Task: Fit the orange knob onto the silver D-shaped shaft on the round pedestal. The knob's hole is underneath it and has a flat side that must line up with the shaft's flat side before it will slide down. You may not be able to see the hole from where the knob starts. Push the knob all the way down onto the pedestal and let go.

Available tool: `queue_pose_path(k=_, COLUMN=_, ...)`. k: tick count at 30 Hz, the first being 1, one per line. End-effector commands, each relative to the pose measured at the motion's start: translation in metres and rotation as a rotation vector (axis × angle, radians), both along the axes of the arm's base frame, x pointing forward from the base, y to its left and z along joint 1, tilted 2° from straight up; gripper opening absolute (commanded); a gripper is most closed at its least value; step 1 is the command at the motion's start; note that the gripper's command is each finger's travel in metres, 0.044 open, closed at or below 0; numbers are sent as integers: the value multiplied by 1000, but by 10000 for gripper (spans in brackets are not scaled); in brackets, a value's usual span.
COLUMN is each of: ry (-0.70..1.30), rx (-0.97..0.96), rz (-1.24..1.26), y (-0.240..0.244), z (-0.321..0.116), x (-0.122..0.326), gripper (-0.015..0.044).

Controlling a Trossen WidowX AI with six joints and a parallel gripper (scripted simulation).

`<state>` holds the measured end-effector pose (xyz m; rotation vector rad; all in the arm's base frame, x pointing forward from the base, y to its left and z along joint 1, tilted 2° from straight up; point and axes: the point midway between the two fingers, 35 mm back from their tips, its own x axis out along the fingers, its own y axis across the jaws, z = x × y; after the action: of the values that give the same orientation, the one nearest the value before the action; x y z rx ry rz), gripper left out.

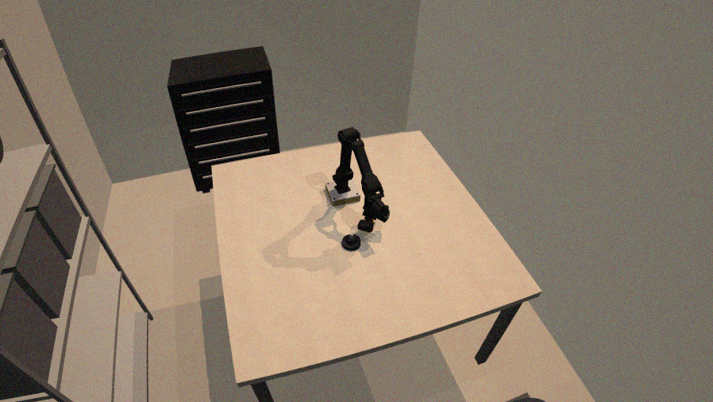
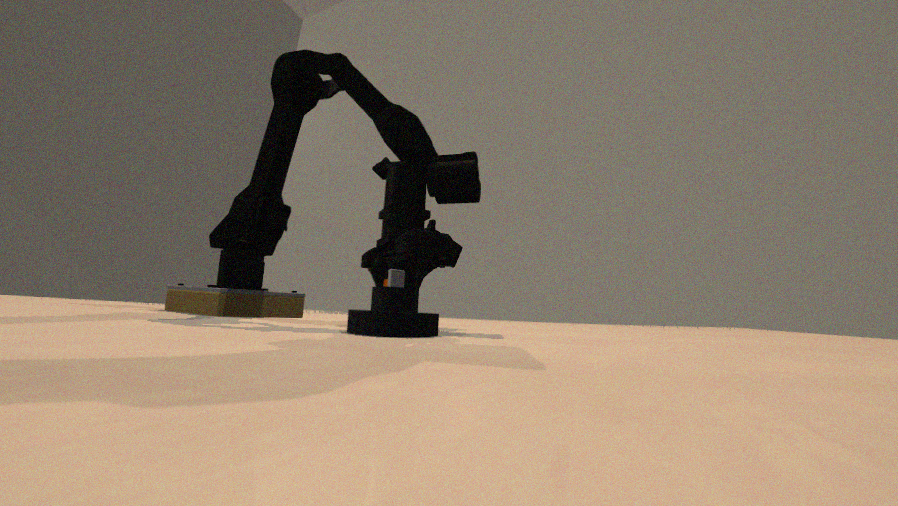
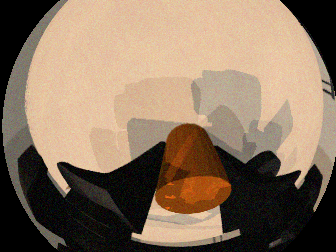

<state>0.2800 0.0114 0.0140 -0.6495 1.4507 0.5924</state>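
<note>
Two sides of the orange knob (image 2: pixel 385 283) (image 3: pixel 192 165), beside the pedestal (image 1: pixel 351 243) (image 2: pixel 392 323) (image 3: pixel 267 160), are clamped in the pincer (image 1: pixel 366 226) (image 2: pixel 399 264) (image 3: pixel 188 149); likely light, stiff, slick, best gripped mid-wall.

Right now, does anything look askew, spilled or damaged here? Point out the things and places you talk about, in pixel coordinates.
Nothing stands out. The round pedestal (image 1: pixel 351 244) (image 2: pixel 392 324) (image 3: pixel 268 161) sits flat, its silver shaft (image 1: pixel 351 235) (image 2: pixel 395 278) upright. The orange knob (image 2: pixel 385 282) (image 3: pixel 192 167) stands beside it between the end effector's (image 1: pixel 365 227) (image 2: pixel 397 284) (image 3: pixel 189 145) fingers, with no visible damage. Its underside is hidden.
</note>
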Motion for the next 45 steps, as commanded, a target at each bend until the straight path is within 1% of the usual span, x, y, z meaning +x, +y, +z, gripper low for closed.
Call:
queue_pose_path(k=1, ry=3, rx=-3, rz=5, y=0, z=-1, x=0, gripper=151)
queue_pose_path(k=3, ry=3, rx=-3, rz=5, y=0, z=-1, x=0, gripper=137)
queue_pose_path(k=6, ry=3, rx=-3, rz=5, y=0, z=2, x=1, gripper=59)
queue_pose_path(k=8, ry=3, rx=-3, rz=5, y=1, z=12, x=3, gripper=6)
queue_pose_path(k=9, ry=2, rx=-3, rz=5, y=2, z=18, x=4, gripper=0)
queue_pose_path(k=19, ry=2, rx=-2, rz=5, y=9, z=76, x=7, gripper=0)
queue_pose_path(k=29, ry=2, rx=-1, rz=5, y=15, z=135, x=-3, gripper=0)
queue_pose_path(k=37, ry=-18, rx=-23, rz=7, y=18, z=139, x=-4, gripper=0)
queue_pose_path(k=45, ry=-139, rx=-141, rz=8, y=29, z=153, x=-7, gripper=0)
